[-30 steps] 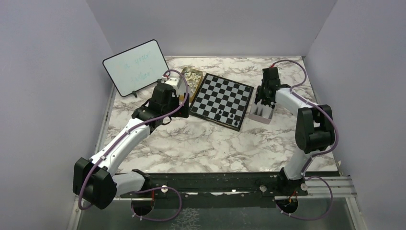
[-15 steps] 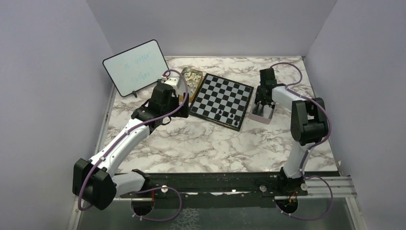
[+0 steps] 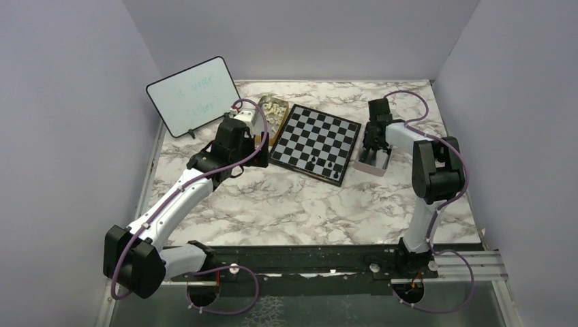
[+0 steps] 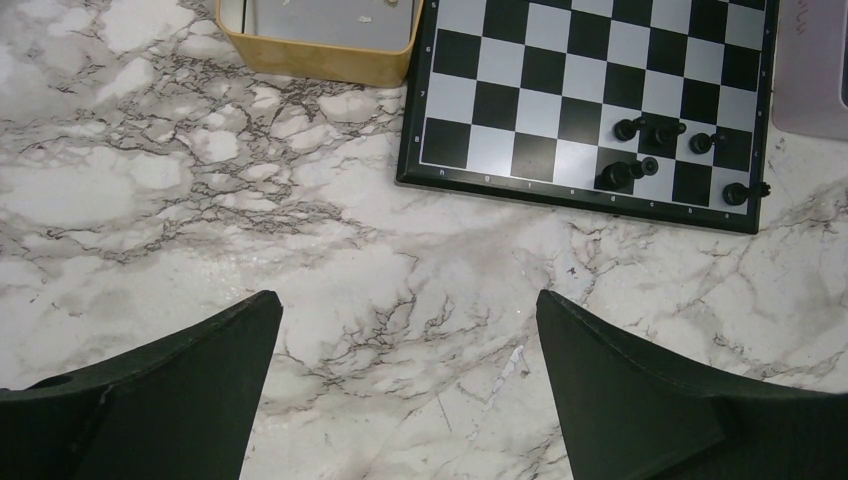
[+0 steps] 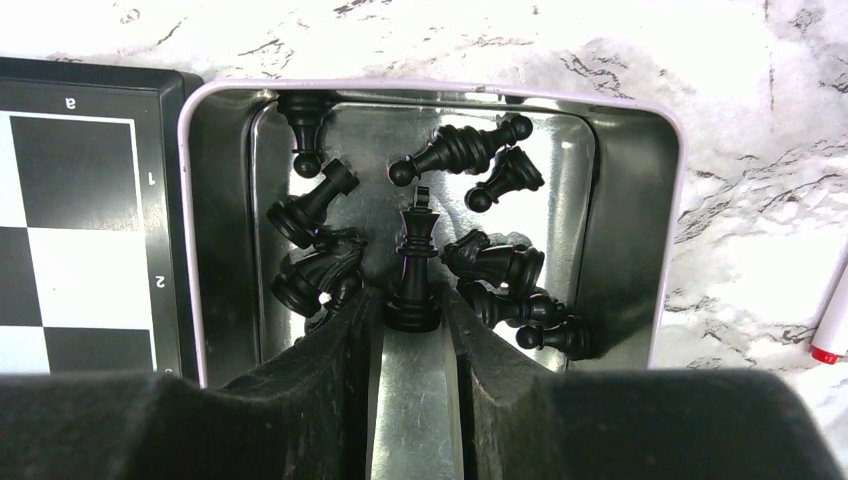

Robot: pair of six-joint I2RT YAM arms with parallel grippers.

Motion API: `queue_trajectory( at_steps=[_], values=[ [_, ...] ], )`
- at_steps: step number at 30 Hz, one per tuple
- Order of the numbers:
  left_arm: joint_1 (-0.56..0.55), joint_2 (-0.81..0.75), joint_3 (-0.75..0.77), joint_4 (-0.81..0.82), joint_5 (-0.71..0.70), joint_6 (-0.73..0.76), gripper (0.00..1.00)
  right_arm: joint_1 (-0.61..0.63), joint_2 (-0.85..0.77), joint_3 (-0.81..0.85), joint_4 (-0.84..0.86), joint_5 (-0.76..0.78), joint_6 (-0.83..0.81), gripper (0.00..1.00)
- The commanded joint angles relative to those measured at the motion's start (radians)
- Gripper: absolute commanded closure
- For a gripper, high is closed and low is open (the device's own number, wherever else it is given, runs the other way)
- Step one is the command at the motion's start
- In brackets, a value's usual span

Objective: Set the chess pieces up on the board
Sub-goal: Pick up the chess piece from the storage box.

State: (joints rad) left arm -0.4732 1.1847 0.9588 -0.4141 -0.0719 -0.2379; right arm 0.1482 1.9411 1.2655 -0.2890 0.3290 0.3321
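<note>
Standing at the far middle of the marble table (image 3: 272, 204) was the board (image 3: 317, 139), flat, with five black chess pieces (image 4: 640, 130) clustered near its near-right corner.

- Left of it, just beside: gold tin (image 4: 320, 60) holding cream chess pieces (image 3: 275, 105).
- Farther left: white dry-erase board (image 3: 194, 95), propped up at a tilt.
- Right of it, just beside: silver tin (image 5: 640, 200) crowded with toppled black pieces (image 5: 465, 150).
- Red-tipped marker (image 5: 830, 330), on the table right of that tin.
- Left gripper (image 4: 408, 300): spread wide, holding nothing, above bare table near the board's near-left corner.
- Right gripper (image 5: 410, 300): down inside the silver tin, narrowed onto the base of a toppled black king (image 5: 415, 250). Fallen pieces lay close against both fingers.
</note>
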Motion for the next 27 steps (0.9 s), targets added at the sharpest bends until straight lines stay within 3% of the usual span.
queue_trajectory(
  at_steps=[1,8,23,27],
  values=[
    [-0.001,-0.012,0.009,0.001,-0.019,0.012,0.01,-0.006,0.035,0.024,-0.006,0.042,-0.003,0.68],
    [-0.001,-0.004,0.010,0.001,-0.010,0.011,0.01,-0.006,0.010,0.015,-0.004,0.040,-0.033,0.77],
    [-0.001,-0.019,0.004,0.007,0.004,0.017,0.01,-0.006,-0.202,-0.112,-0.026,0.032,-0.139,0.81],
    [0.000,-0.023,-0.002,0.017,0.019,0.010,0.01,-0.003,-0.282,-0.161,-0.026,-0.033,-0.171,0.81]
  ],
)
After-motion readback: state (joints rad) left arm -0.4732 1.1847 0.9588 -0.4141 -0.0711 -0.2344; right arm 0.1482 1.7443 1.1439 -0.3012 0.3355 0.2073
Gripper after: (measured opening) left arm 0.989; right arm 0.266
